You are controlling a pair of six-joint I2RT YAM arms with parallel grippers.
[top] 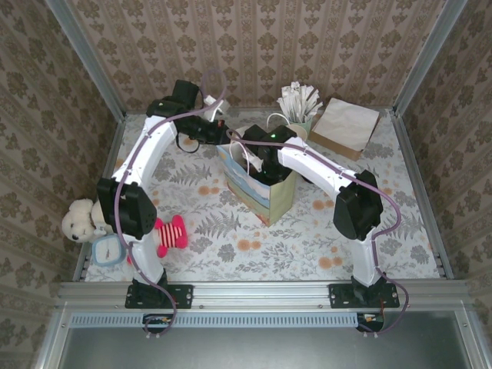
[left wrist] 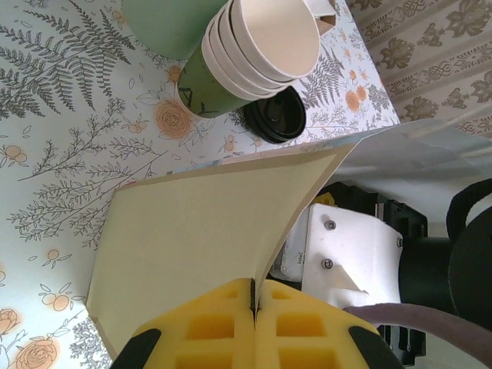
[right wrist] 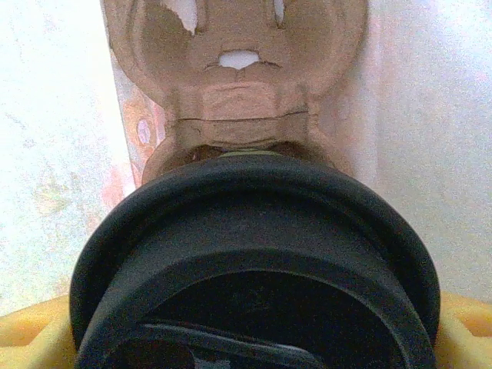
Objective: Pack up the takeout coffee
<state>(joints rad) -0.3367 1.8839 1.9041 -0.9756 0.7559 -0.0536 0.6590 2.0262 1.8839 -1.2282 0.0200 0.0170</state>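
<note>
The takeout coffee's round black lid (right wrist: pixel 254 254) sits between the yellow fingers (right wrist: pixel 469 330) of my right gripper (right wrist: pixel 254 342), which is closed around the cup. Its green side is hidden. Beyond the lid lies a brown moulded cup carrier (right wrist: pixel 234 69), between the pale inner walls of the gift bag (top: pixel 265 192). From above, my right gripper (top: pixel 259 157) reaches down into the open bag. My left gripper (left wrist: pixel 254 296) is shut on the bag's cream wall (left wrist: pixel 200 231), at the bag's back left corner (top: pixel 223 142).
A stack of lidless green cups (left wrist: pixel 254 46) and a loose black lid (left wrist: pixel 275 117) lie just behind the bag. A cup of white sticks (top: pixel 298 104) and a brown paper pile (top: pixel 346 127) stand at the back right. A plush bear (top: pixel 81 221) and a red toy (top: pixel 171 234) sit at the left.
</note>
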